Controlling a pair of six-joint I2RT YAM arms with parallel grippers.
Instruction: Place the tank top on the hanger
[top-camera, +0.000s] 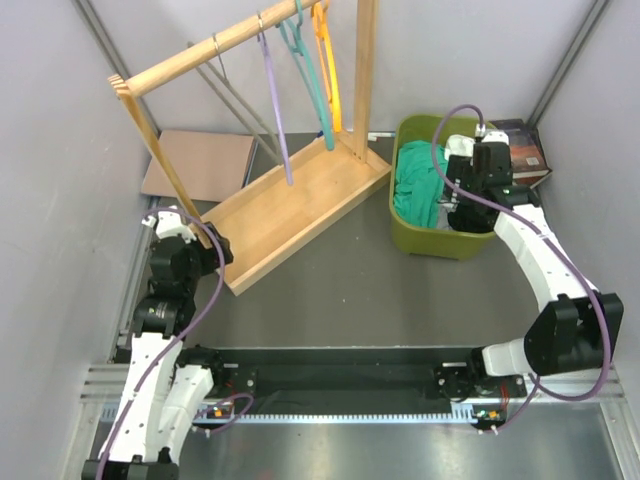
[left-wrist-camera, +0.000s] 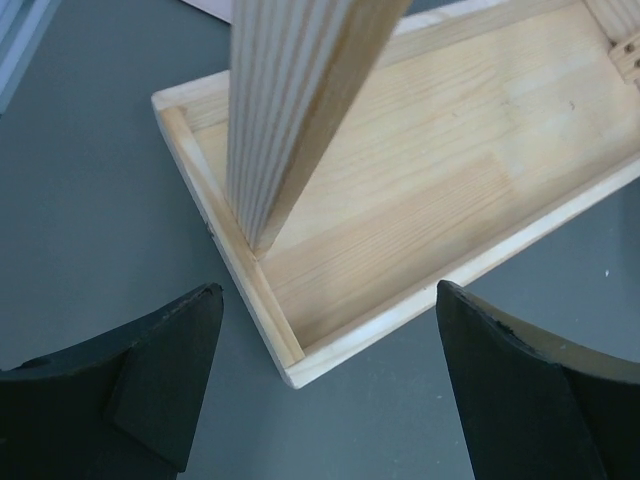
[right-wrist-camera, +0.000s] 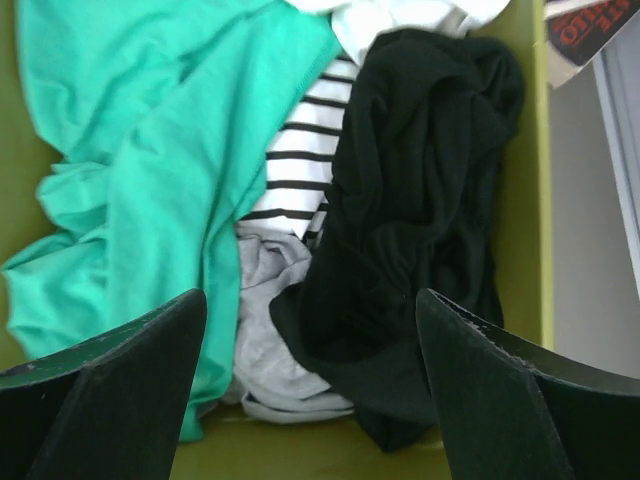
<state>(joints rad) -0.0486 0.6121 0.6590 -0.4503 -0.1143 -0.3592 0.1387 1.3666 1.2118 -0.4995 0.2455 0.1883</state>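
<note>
Tank top of plain black soft fabric (right-wrist-camera: 420, 200) is seen crumpled against the right wall of the olive-green plastic bin (right-wrist-camera: 532, 200), touching a grey garment (right-wrist-camera: 265, 290) and a black-striped white garment (right-wrist-camera: 300, 150), with a bright green garment (right-wrist-camera: 150, 150) filling the left side. The right tool (right-wrist-camera: 310, 300) is held just above this pile with its jaws apart and nothing between them. The step in hand is judged to be the picking up of the black garment. It is best done if the tool is shifted a little toward its right finger, so that only black fabric is pinched. A raised fold should be chosen, and the grey and striped cloth left behind.

The right arm is reached forward from the near edge of the counter (top-camera: 340, 290), bent at the elbow, its wrist turned down into the bin. The left arm is folded closer in. The left tool (left-wrist-camera: 328, 295), also spread and empty, is pointed down at the corner of the pale wooden rack base (left-wrist-camera: 450, 180). Farthest off, the thin orange plastic hanger (top-camera: 325, 70) is hung on the wooden rail (top-camera: 220, 45).
</note>
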